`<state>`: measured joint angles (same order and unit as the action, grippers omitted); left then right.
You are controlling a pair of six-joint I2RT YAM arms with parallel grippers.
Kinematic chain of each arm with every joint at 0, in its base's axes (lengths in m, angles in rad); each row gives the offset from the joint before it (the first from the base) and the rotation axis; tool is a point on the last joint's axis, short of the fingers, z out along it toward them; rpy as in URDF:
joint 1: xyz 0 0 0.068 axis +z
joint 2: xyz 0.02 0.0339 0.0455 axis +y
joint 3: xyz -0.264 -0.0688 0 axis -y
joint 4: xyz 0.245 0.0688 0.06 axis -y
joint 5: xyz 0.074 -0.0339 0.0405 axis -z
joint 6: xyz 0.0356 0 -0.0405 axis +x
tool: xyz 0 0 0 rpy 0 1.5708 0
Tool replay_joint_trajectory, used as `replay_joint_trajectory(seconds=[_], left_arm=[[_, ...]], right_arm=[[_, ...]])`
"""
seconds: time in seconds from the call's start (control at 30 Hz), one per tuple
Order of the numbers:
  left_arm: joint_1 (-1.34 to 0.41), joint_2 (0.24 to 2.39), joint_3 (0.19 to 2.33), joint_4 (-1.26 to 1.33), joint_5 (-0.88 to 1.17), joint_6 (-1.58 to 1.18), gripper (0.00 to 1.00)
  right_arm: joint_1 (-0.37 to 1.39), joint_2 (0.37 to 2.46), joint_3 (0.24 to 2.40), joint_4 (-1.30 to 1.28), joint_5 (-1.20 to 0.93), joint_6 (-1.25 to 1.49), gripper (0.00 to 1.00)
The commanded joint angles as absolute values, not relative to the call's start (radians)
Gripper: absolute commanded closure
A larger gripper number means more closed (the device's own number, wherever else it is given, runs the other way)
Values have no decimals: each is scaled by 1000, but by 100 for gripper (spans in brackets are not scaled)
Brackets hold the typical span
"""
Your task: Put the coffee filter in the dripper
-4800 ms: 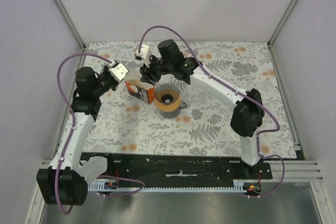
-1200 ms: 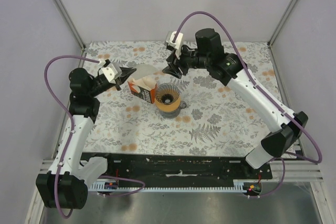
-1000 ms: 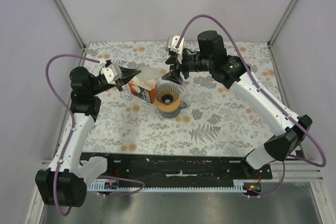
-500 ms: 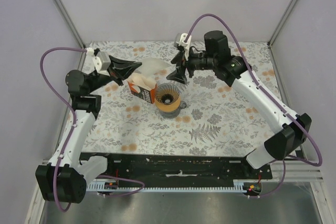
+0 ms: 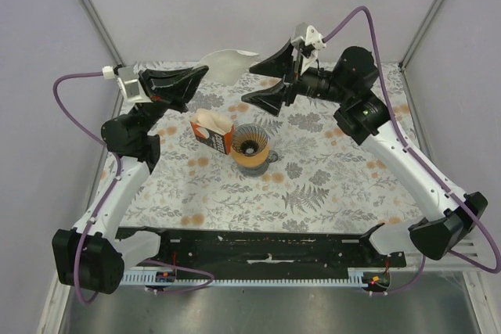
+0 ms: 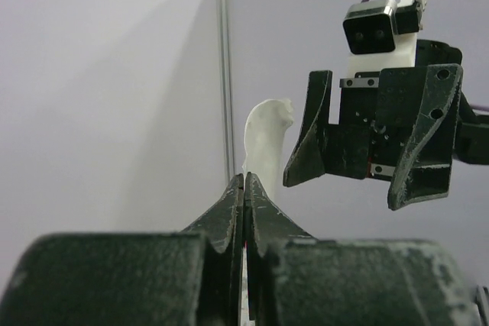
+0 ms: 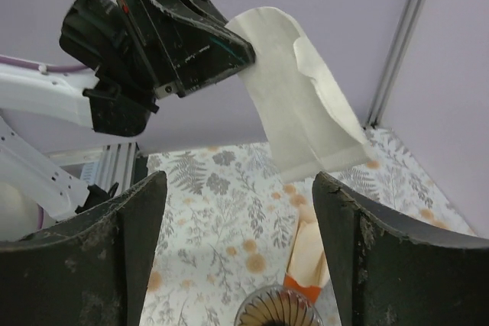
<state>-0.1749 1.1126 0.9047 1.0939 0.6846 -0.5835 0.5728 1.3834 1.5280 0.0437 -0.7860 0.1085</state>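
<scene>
From above, the left pincer [image 5: 200, 75] is raised off the floral tabletop [image 5: 337, 185] and shut on one corner of the coffee filter [image 5: 228, 62]. The filter is a white paper fan that sticks out toward 3 o'clock, up in the air. The right pincer [image 5: 252, 84] faces it from the 3 o'clock side. Its jaws are spread wide and hold nothing, and the upper one is close to the filter's free end. The dripper [image 5: 250, 146] stands on the tabletop at about 6 o'clock from the filter and is not covered. The orange carton [image 5: 211, 132] is just beside the dripper at its 10 o'clock.

In the left wrist view, the left pincer [image 6: 244, 186] has its two fingers pressed together. The coffee filter [image 6: 266, 137] rises edge-on from their tips toward 12 o'clock. The right pincer [image 6: 348, 188] hangs at 3 o'clock of the paper, gaping, near it but apart.

In the right wrist view, the right pincer [image 7: 238, 181] has its own fingers standing far apart at 9 and 3 o'clock of the frame. Beyond them the left pincer [image 7: 243, 48] clamps the top corner of the coffee filter [image 7: 299, 108], which droops toward 5 o'clock. Below, at 6 o'clock, the ribbed rim of the dripper [image 7: 275, 307] shows with the orange carton [image 7: 309, 265] behind it on the tabletop [image 7: 206, 227].
</scene>
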Motion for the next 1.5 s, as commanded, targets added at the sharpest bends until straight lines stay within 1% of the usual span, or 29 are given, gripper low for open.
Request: replay_joint_trajectory(seconds=[0.0, 0.1, 0.23, 0.33, 0.4, 0.5, 0.53, 0.63, 0.77, 0.83, 0.93, 1.03, 1.07, 1.1, 1.2, 1.3, 1.37, 1.47], left_arm=[[-195, 1123, 951, 1270, 595, -660, 98], [-201, 1123, 948, 1310, 592, -661, 98], [-209, 1117, 940, 1312, 589, -663, 98], [-212, 1114, 934, 1315, 588, -666, 98], [-213, 1111, 930, 1313, 591, -667, 98], [-215, 1106, 925, 1305, 591, -669, 98], [-215, 1103, 922, 1301, 586, -669, 98], [-215, 1098, 907, 1290, 581, -666, 98], [-215, 1098, 890, 1269, 595, -609, 98], [-212, 1095, 878, 1253, 603, -580, 98], [-209, 1088, 858, 1224, 614, -532, 97], [-199, 1075, 847, 1169, 627, -483, 55], [-199, 1069, 847, 1157, 646, -459, 47], [-198, 1065, 848, 1138, 664, -427, 43], [-196, 1054, 877, 1074, 759, -333, 40], [-195, 1052, 926, 970, 840, -262, 40], [-190, 1058, 969, 899, 883, -284, 40], [-173, 1094, 1049, 816, 928, -434, 40]], right_arm=[[609, 1381, 1542, 183, -660, 199, 16], [604, 1390, 1549, 192, -621, 222, 16], [604, 1433, 1603, 221, -673, 284, 16], [603, 1459, 1644, 225, -672, 291, 17], [598, 1474, 1658, 251, -678, 307, 21], [600, 1497, 1669, 337, -739, 365, 40], [600, 1506, 1681, 347, -761, 382, 49], [598, 1531, 1716, 345, -804, 402, 73], [595, 1523, 1713, 361, -828, 416, 99], [585, 1510, 1709, 342, -828, 420, 100], [560, 1511, 1753, 214, -841, 439, 100], [542, 1532, 1848, 2, -859, 445, 100], [537, 1535, 1867, -68, -858, 445, 100], [532, 1534, 1879, -127, -854, 451, 100], [522, 1536, 1917, -277, -853, 472, 100], [520, 1545, 1950, -403, -870, 483, 100], [520, 1551, 1965, -461, -882, 492, 100], [515, 1543, 1967, -527, -899, 494, 100]])
